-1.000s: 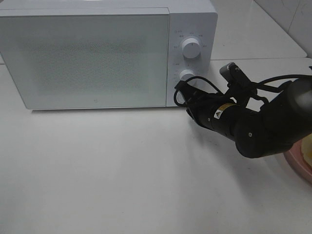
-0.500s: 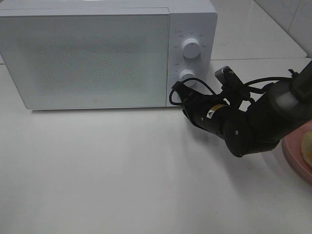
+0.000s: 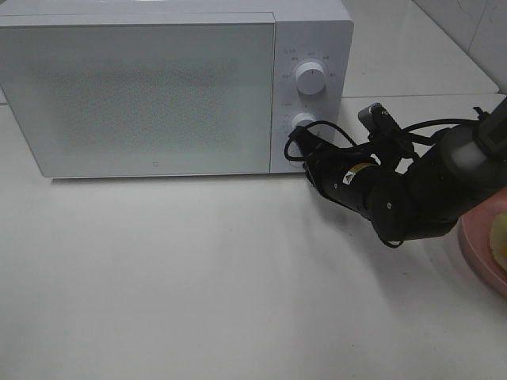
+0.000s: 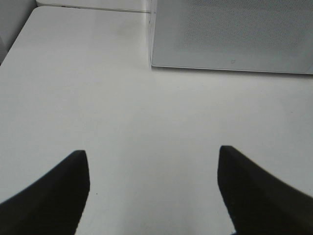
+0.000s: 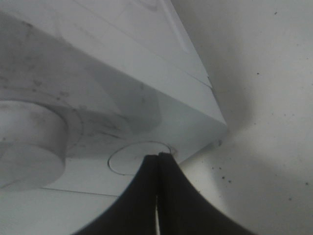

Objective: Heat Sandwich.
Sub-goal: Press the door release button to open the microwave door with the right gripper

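The black right arm [image 3: 396, 198] has swung back up and in: half a second ago its tip sat lower and further left, and now the right pincer [image 3: 295, 147] is up against the control panel of the white box-shaped microwave [image 3: 150, 87], just under the lower white round knob [image 3: 303, 121]. The upper white round knob [image 3: 310, 77] sits clear above it. From the right wrist, the right pincer [image 5: 159, 155] is clenched, both dark fingers pressed together with only a hairline between them, holding nothing, its tip at the rim of a round button outline [image 5: 124, 159] beside the big knob [image 5: 29, 142]; actual contact is hard to call. The microwave door is closed. Over at the far right edge of the high view, lower half, the pale yellow sandwich [image 3: 501, 237] lies on the round pink plate [image 3: 478, 255], both cut off by the frame, well apart from the microwave. The left pincer [image 4: 151, 152] hangs released, fingers spread wide over the bare white surface [image 3: 198, 277], the microwave's corner ahead of it.
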Controlling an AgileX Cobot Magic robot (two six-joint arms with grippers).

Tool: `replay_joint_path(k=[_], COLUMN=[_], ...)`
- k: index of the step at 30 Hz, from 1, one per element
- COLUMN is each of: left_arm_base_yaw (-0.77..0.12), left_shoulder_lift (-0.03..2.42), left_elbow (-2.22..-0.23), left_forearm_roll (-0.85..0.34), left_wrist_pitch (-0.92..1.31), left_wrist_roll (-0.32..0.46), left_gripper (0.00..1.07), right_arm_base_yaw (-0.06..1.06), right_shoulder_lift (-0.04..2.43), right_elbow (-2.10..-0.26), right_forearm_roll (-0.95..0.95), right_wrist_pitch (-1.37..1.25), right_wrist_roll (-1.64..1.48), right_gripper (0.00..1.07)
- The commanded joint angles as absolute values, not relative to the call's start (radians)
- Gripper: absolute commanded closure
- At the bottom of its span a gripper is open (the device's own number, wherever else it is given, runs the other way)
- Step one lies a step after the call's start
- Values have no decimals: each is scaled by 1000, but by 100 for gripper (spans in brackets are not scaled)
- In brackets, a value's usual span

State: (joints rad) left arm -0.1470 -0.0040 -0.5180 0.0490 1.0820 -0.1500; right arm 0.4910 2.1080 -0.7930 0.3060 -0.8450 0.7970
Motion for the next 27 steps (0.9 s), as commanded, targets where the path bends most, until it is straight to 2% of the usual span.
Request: replay_joint_path(k=[1,27], left_arm_base_yaw=[-142,-142], left_shoulder_lift=[-28,-28], left_elbow=[-517,-517], left_forearm_roll=[49,49], left_wrist_pitch=[1073,1073], left_wrist_roll=[-152,-152], left_gripper=[37,37], right_arm_base_yaw=[488,454], right_shoulder_lift=[2130,2156], right_elbow=[-827,-879], right_forearm_roll=[287,291], right_wrist_pitch=[-845,-971], right_wrist_roll=[790,756], right_gripper=[107,104])
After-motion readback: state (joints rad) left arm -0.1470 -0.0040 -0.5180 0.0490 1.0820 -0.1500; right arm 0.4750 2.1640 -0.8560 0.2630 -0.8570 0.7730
